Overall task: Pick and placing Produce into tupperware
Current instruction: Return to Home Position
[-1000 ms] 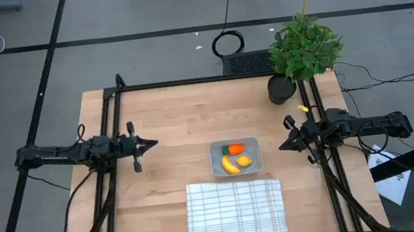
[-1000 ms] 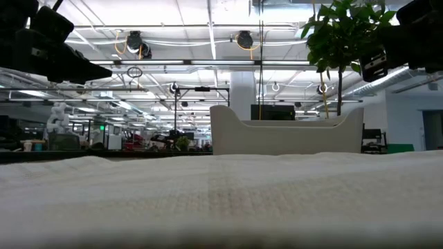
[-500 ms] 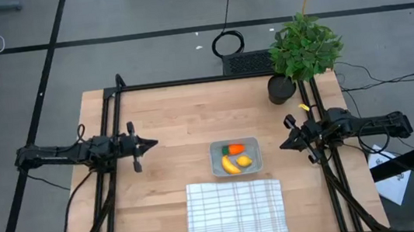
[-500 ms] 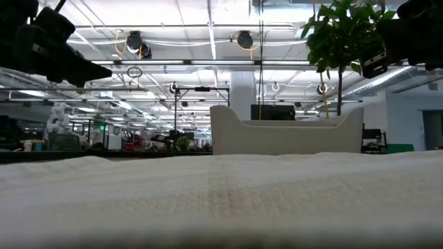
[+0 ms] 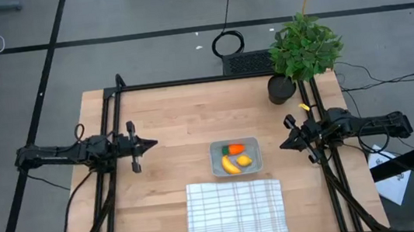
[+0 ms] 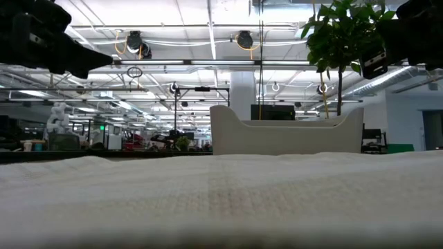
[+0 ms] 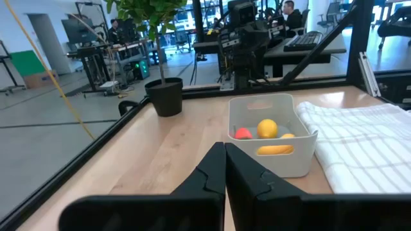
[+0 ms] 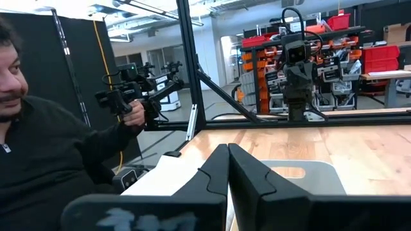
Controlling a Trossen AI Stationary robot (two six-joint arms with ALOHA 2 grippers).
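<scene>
The opaque grey tupperware (image 5: 235, 157) sits on the wooden table, just beyond the white grid cloth. Inside it lie the yellow banana (image 5: 231, 166), the round yellow fruit (image 5: 244, 160) and the orange carrot with green top (image 5: 233, 149). In the left wrist view the tub (image 7: 272, 142) shows the same pieces. My left gripper (image 5: 154, 144) is shut and hovers to the tub's left. My right gripper (image 5: 281, 146) is shut and hovers to its right. Neither touches anything.
A white grid-patterned cloth (image 5: 236, 212) lies at the table's near edge. A potted leafy plant (image 5: 302, 49) stands at the far right corner. Black frame rails (image 5: 111, 127) run along both sides. A person shows beyond the table in the right wrist view (image 8: 38, 147).
</scene>
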